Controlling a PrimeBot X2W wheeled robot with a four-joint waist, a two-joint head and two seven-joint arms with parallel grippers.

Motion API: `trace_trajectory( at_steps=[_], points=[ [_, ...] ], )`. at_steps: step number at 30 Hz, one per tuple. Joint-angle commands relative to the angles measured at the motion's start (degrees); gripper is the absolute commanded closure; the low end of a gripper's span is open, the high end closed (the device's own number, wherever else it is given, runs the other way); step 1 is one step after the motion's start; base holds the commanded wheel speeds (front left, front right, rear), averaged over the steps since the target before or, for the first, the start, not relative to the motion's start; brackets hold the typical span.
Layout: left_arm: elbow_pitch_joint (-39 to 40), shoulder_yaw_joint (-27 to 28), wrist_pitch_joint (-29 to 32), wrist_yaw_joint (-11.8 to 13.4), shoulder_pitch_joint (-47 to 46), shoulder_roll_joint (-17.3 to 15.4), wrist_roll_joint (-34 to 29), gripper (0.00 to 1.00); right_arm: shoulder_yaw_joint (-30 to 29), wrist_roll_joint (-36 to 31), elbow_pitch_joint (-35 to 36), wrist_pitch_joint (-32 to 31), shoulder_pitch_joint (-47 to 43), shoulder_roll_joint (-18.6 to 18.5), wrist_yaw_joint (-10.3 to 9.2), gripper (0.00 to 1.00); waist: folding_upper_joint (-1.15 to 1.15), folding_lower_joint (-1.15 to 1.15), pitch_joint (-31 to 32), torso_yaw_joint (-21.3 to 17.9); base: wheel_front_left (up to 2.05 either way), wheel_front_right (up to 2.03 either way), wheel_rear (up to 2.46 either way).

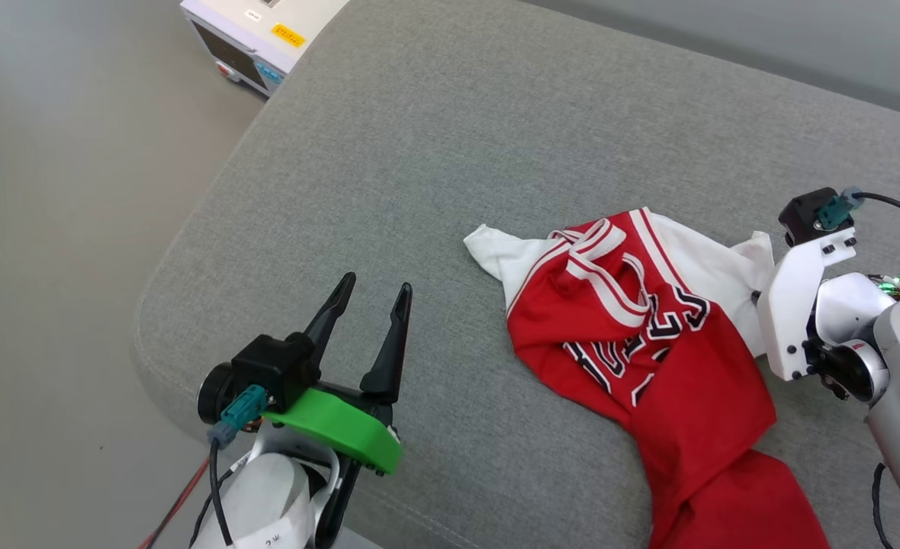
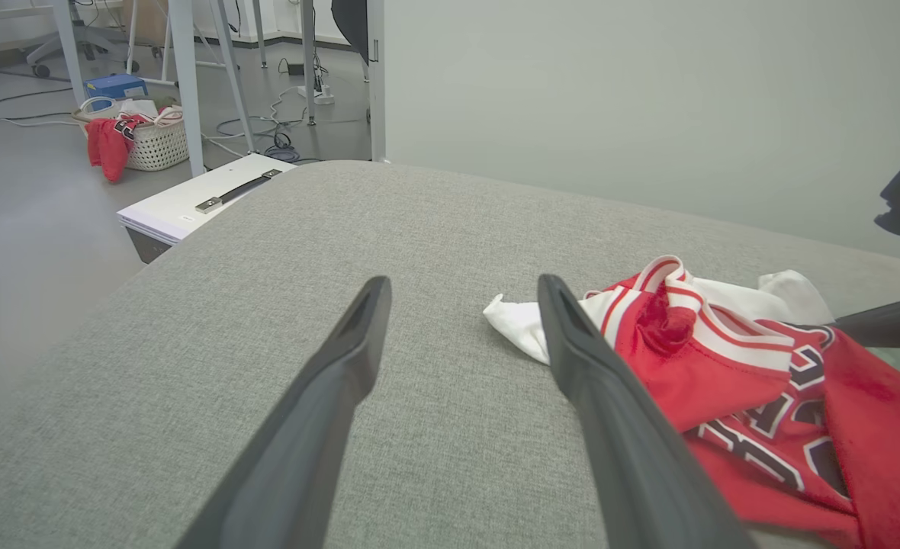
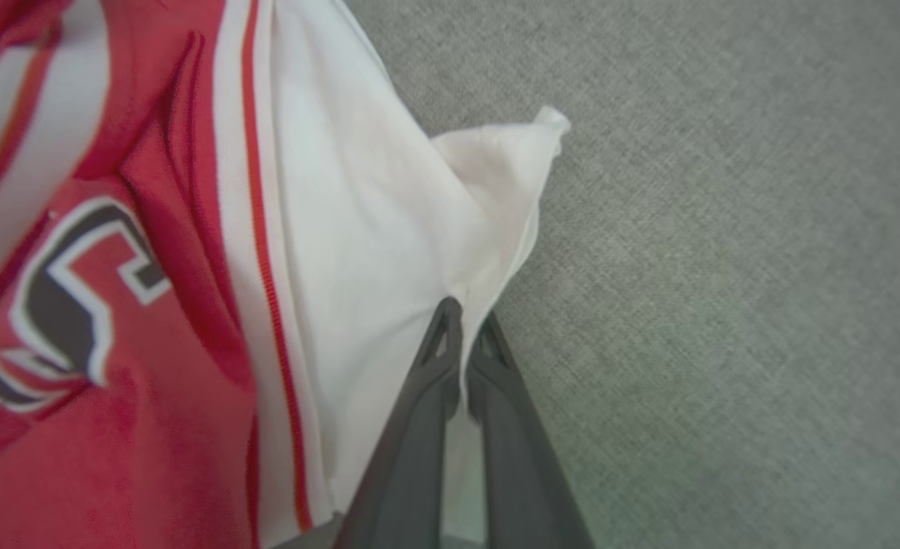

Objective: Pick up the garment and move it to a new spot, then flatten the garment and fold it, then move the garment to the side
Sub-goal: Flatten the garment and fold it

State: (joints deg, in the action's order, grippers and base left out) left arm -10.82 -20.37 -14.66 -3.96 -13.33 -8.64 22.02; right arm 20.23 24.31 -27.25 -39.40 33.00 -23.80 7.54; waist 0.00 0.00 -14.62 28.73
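The garment point(image 1: 671, 366), a red jersey with white sleeves and black lettering, lies crumpled on the right half of the grey cushion point(image 1: 419, 152). Its lower part hangs over the near edge. In the right wrist view my right gripper point(image 3: 467, 316) is shut on the edge of the garment's point(image 3: 152, 320) white sleeve, on the side away from the left arm. My left gripper point(image 1: 377, 288) is open and holds nothing, hovering over bare cushion to the left of the garment's other white sleeve. In the left wrist view the left gripper point(image 2: 463, 284) points past that sleeve tip on the garment point(image 2: 732, 366).
A white equipment box point(image 1: 263, 34) stands on the floor beyond the cushion's far left corner. The cushion's rounded left edge point(image 1: 168, 267) drops to grey floor. In the left wrist view a basket point(image 2: 156, 145) of red clothes and table legs point(image 2: 183, 76) stand farther off.
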Motion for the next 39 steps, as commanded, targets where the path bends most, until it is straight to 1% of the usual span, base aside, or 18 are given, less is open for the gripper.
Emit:
trace_trajectory(
  at_steps=[1, 7, 13, 18, 24, 26, 27, 31, 32, 33, 34, 39],
  points=[
    [-0.2, 0.2, -0.3, -0.4, 0.2, -0.1, -0.8, 0.00, -0.2, 0.8, -1.2, 1.0, -1.6, -0.5, -0.05, 1.00, 0.00, 0.00, 2.1, -2.5, 0.00, 0.00, 0.00],
    [-0.9, 0.3, -0.3, -0.6, 0.7, -0.8, -1.2, 0.00, -2.4, 1.6, -0.9, 5.3, -3.8, -1.6, -0.05, 1.00, 0.00, 0.00, 4.9, -6.6, 0.00, 0.00, 0.00],
    [-1.0, 0.4, -0.1, -0.4, 1.4, -1.8, -1.2, 0.00, -6.9, 1.2, 0.0, 8.7, -7.5, -3.3, -0.05, 1.00, 0.00, 0.00, 7.1, -10.9, 0.00, 0.00, 0.00],
    [-0.3, 0.5, 0.3, -0.1, 1.5, -2.5, -1.1, 0.00, -11.4, 0.1, -0.2, 9.7, -10.2, -5.1, -0.05, 1.00, 0.00, 0.00, 7.5, -13.8, 0.00, 0.00, 0.00],
    [0.4, 0.3, 0.6, 0.2, 1.3, -2.8, -0.9, 0.00, -17.6, -2.9, -1.7, 10.2, -12.8, -6.7, -0.05, 1.00, 0.00, 0.00, 6.6, -16.5, 0.00, 0.00, 0.00],
    [0.5, 0.3, 0.7, 0.3, 1.2, -3.0, -0.8, 0.00, -19.2, -4.3, -2.1, 10.7, -13.5, -6.9, -0.05, 1.00, 0.00, 0.00, 6.2, -17.3, 0.00, 0.00, 0.00],
    [0.5, 0.3, 0.8, 0.4, 1.1, -3.2, -0.8, 0.00, -21.4, -5.9, -3.0, 11.1, -14.4, -6.1, -0.05, 1.00, 0.00, 0.00, 5.9, -18.3, 0.00, 0.00, 0.00],
    [0.5, 0.3, 0.9, 0.5, 0.8, -3.4, -0.6, 0.00, -24.5, -8.7, -4.2, 11.4, -15.1, -4.7, -0.05, 1.00, 0.00, 0.00, 5.5, -19.5, 0.00, 0.00, 0.00],
    [0.4, 0.2, 0.9, 0.5, 0.7, -3.5, -0.6, 0.00, -25.1, -9.4, -4.5, 11.8, -15.2, -4.2, -0.05, 0.92, 0.00, 0.00, 5.5, -19.8, 0.00, 0.00, 0.00],
    [0.3, 0.2, 1.0, 0.6, 0.6, -3.5, -0.6, 0.00, -25.6, -10.0, -4.6, 12.5, -15.1, -3.8, -0.05, 0.27, 0.00, 0.00, 5.4, -20.2, 0.00, 0.00, 0.00],
    [0.2, 0.2, 1.0, 0.6, 0.5, -3.5, -0.5, 0.00, -26.5, -10.7, -4.8, 13.3, -15.0, -3.4, -0.05, 0.00, 0.00, 0.00, 5.4, -20.5, 0.00, 0.00, 0.00],
    [-0.5, 0.2, 1.1, 0.7, 0.5, -3.6, -0.1, 0.00, -29.7, -14.6, -4.2, 17.6, -14.0, -1.5, -0.05, 0.00, 0.00, 0.00, 6.4, -22.1, 0.00, 0.00, 0.00]
  ],
)
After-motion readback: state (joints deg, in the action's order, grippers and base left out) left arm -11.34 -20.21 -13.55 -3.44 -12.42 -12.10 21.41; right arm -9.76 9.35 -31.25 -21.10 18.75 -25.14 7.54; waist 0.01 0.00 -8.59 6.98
